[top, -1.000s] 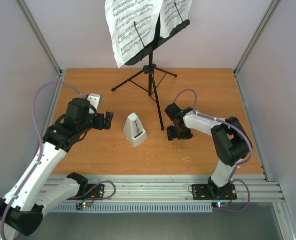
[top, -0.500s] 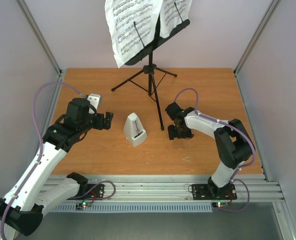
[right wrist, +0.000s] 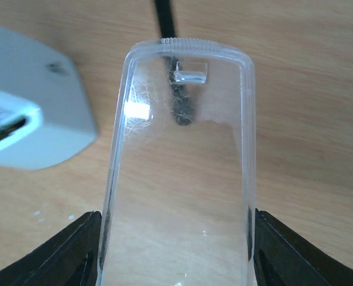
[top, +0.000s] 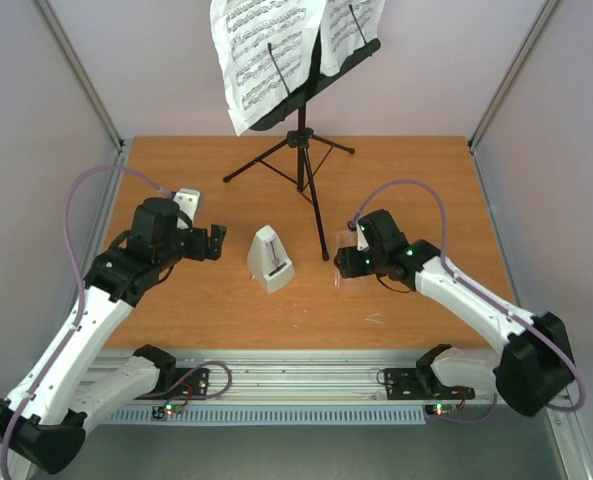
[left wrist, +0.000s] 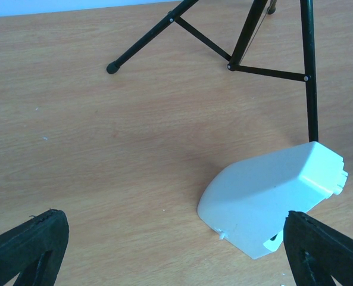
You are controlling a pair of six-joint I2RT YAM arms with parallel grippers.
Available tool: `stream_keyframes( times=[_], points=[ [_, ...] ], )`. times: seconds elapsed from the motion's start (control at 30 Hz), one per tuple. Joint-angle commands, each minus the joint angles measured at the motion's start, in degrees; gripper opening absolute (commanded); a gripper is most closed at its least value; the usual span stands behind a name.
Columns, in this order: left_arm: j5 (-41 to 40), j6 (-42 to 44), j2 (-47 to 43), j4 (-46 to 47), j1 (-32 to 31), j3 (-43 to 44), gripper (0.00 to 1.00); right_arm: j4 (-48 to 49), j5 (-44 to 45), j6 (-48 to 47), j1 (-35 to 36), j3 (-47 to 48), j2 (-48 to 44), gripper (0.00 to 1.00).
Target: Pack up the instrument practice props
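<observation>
One black tripod music stand (top: 299, 140) stands on the one wooden desk (top: 176, 170). On the stand are white printed sheet-music pages (top: 266, 50), at least two. Near its feet are one pale grey pyramid-shaped metronome (top: 269, 260) and one small clear plastic cover (right wrist: 182, 179).

The metronome (top: 269, 259) stands on the table (top: 426, 180) between the 2 grippers, just right of the left gripper (top: 216, 242). The cover (right wrist: 182, 161) sits between the fingers of the right gripper (top: 348, 262), with 1 leg of the music stand (top: 301, 150) just beyond its tip. The stand rises behind both grippers, sheet-music pages (top: 266, 55) on its desk.
</observation>
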Motion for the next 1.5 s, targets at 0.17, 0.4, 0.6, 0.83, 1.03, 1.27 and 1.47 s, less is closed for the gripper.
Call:
stream_keyframes(
  times=[0.17, 0.4, 0.6, 0.83, 1.03, 1.27, 1.47],
  points=[
    [-2.38, 0.88, -0.53, 1.83, 0.26, -0.89, 0.99, 31.25, -4.11, -4.77, 7.57, -12.51, -13.11, 0.60],
    [-2.80, 1.09, -0.05, 2.03, 0.25, -1.07, 0.99, 54.23, 2.51, -10.72, 16.70, -17.52, -9.34, 0.60],
    [-3.45, 1.19, 0.00, 2.12, 0.25, -1.15, 0.99, 69.45, 7.95, -13.05, 21.88, -19.56, -2.63, 0.60],
    [-4.09, 1.33, -0.33, 2.18, 0.26, -1.33, 0.99, 81.39, 10.13, -14.75, 23.24, -20.55, 4.62, 0.61],
    [-3.79, 1.27, 0.12, 2.14, 0.22, -1.24, 0.99, 86.45, 12.09, -16.63, 24.19, -20.46, 9.38, 0.60],
    [-3.20, 1.31, 0.81, 2.14, 0.26, -1.11, 0.99, 90.52, 15.53, -19.19, 25.99, -20.12, 13.85, 0.60],
    [-2.82, 1.34, 1.08, 2.12, 0.26, -1.06, 0.99, 93.92, 17.94, -19.36, 26.71, -20.45, 16.73, 0.59]
  ],
)
